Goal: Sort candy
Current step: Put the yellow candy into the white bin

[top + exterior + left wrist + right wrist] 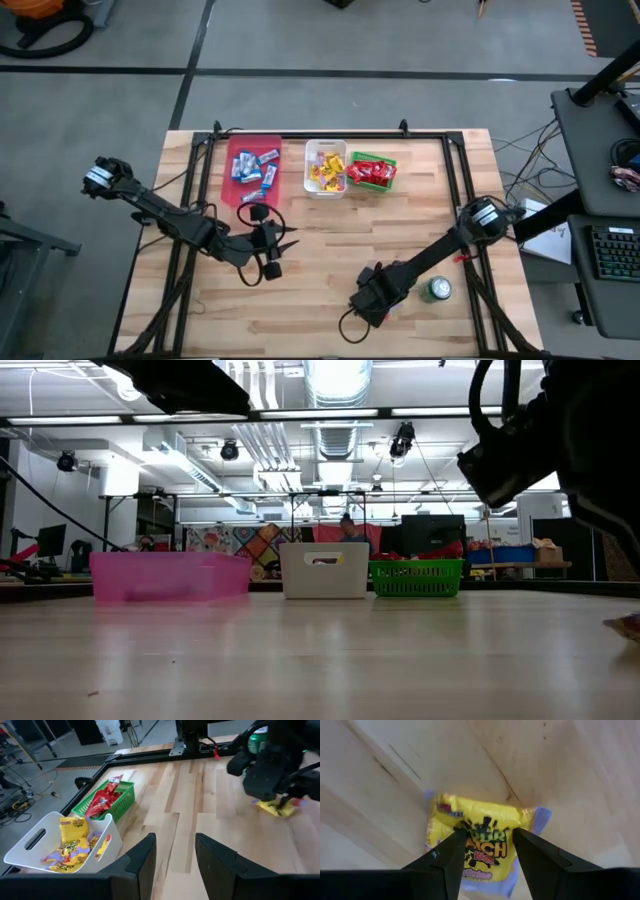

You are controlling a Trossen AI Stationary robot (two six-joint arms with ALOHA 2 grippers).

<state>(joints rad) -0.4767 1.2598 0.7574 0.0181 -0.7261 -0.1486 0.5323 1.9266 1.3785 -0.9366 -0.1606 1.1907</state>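
Observation:
One yellow candy packet (479, 822) lies flat on the wooden table (320, 270), near its front right. My right gripper (487, 845) points down over it, open, one finger on each side of the packet's middle. The left wrist view shows this packet (274, 809) under the right gripper (282, 800). My left gripper (175, 852) hangs open and empty above the table's middle left (288, 238). At the far edge, a pink tray (255, 165) holds blue bars, a white bin (325, 168) yellow packets, a green basket (372, 170) red packets. My right gripper comes at the yellow packet from above, its fingers (451, 851) spread over the packet's printed face (485, 840). I cannot tell whether the fingertips touch it. The packet lies flat on the table.
A green drink can (436, 290) stands just right of my right gripper. A black frame rail (330, 133) runs along the table's far edge behind the bins. Bare wood lies between the two grippers and in front of the bins (320, 650).

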